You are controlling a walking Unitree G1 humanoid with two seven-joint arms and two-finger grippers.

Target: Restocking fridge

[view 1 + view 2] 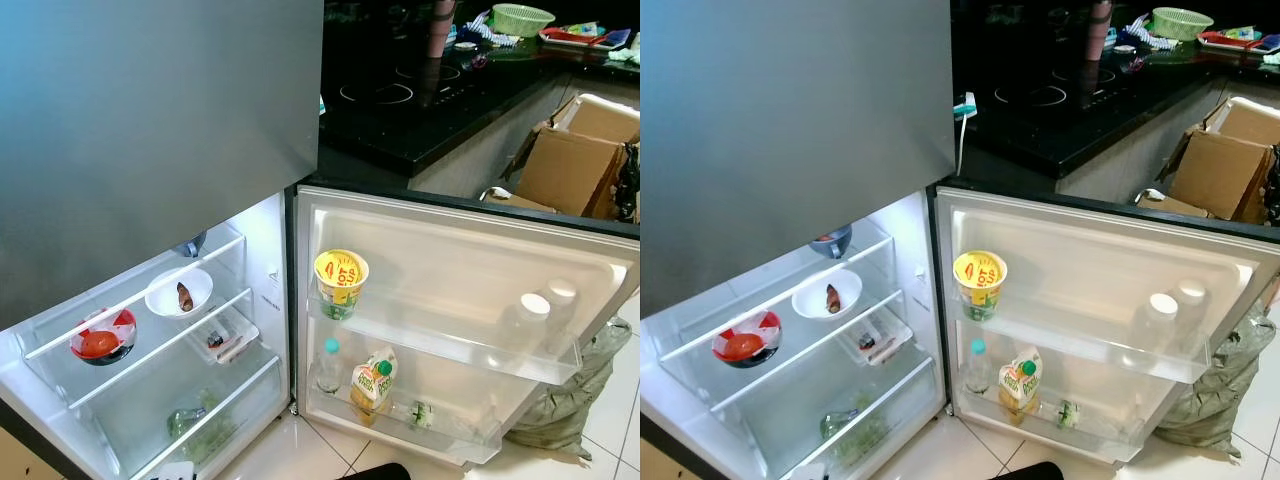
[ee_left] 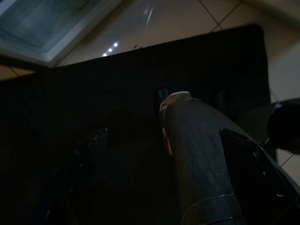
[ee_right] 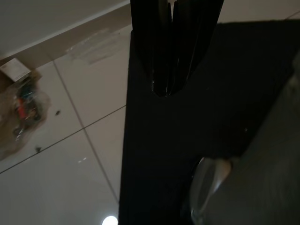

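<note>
Fridge [image 1: 290, 330] standing open, door shelves [image 1: 440, 345] carrying a yellow cup [image 1: 341, 280], bottles and a juice carton [image 1: 372, 383]; bowls on the inner shelves. Left end effector [image 2: 164, 154] spread open, empty; right end effector [image 3: 164, 70] clenched, empty. Risk: bottle slipping loose, or clipping the door edge.

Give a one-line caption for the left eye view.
Open fridge: bowls on shelves, yellow cup and juice carton in door racks.
</note>
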